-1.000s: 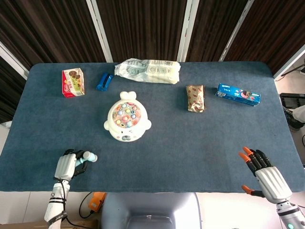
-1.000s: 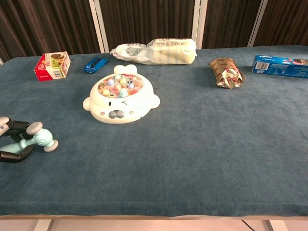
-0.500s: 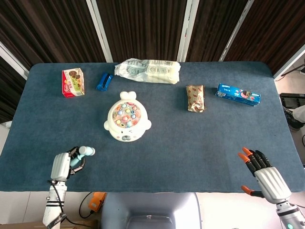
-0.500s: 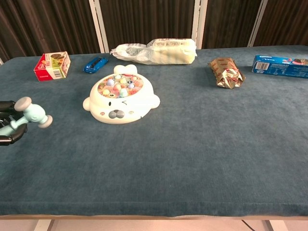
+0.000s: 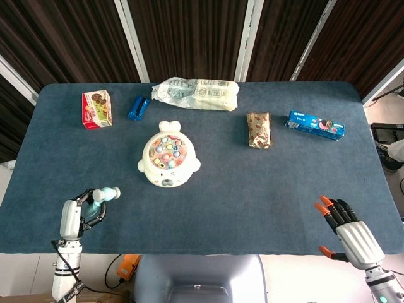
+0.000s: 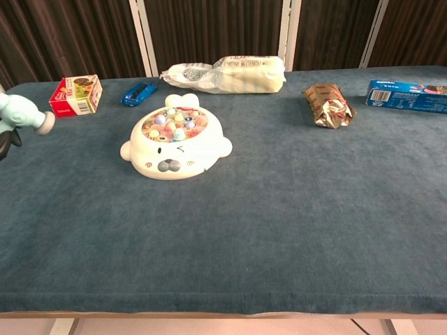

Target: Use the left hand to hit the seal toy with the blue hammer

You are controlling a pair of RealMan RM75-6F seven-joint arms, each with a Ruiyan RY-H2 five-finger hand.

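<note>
While seal toy sits mid-table, left of centre, blue hammer is held clamped in left hand near front-left edge, head toward toy. Toy lies ahead and rightward, apart. Right hand, far off, fingers spread, empty.

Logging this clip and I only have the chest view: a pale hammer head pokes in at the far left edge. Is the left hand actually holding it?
Observer: Yes. The head view shows the left hand gripping the blue hammer by its handle, near the table's front left corner.
Operator: Is it over the seal toy?
Observer: No. In the head view the hammer head sits to the front left of the seal toy, with bare cloth between them.
Operator: And the right hand? I can't see it at all.
Observer: The right hand is at the front right edge, fingers spread, holding nothing.
</note>
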